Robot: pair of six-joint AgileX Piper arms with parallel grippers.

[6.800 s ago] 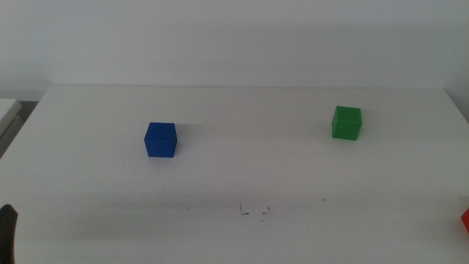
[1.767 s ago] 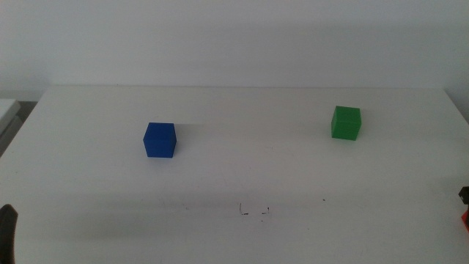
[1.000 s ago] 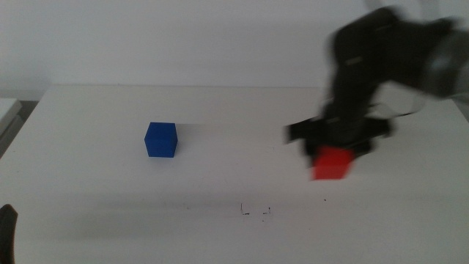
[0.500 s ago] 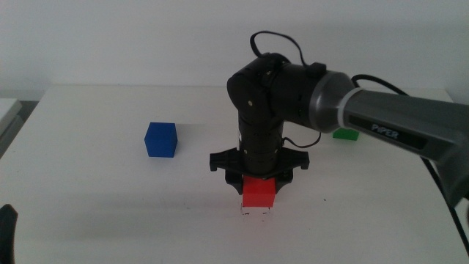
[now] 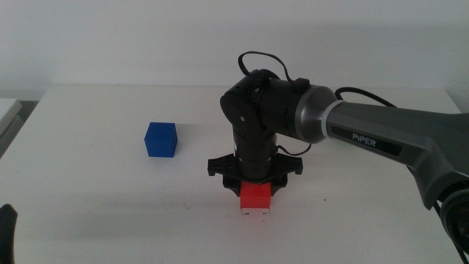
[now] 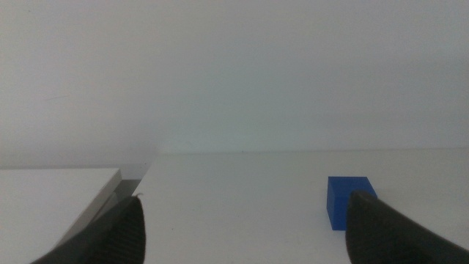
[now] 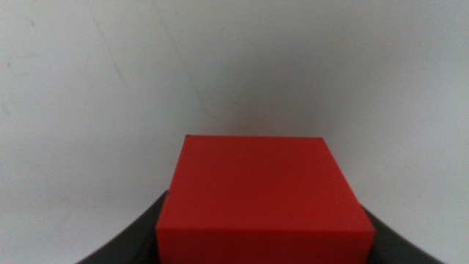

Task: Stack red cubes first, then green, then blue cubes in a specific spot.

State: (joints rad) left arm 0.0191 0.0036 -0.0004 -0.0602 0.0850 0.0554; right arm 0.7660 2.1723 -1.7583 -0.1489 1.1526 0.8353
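Observation:
My right gripper (image 5: 256, 189) points straight down at the front middle of the table, shut on the red cube (image 5: 256, 199). The cube's underside is just above the tabletop, over the specific spot (image 5: 246, 213), whose pen marks mostly still show. In the right wrist view the red cube (image 7: 264, 192) fills the space between the dark jaws. The blue cube (image 5: 160, 139) stands alone to the left and also shows in the left wrist view (image 6: 349, 202). The green cube is hidden behind the right arm. My left gripper (image 6: 249, 238) waits open at the table's front left corner (image 5: 6, 233).
The right arm (image 5: 381, 136) stretches from the right edge across the table's right half. A tiny dark speck (image 5: 325, 199) lies right of the red cube. White tabletop (image 5: 110, 198) lies bare between the blue cube and the front edge.
The right arm swung in from the right carrying the red cube and brought it down over the scribbled spot; in the last half second it sank slightly. The blue cube and left gripper stayed put.

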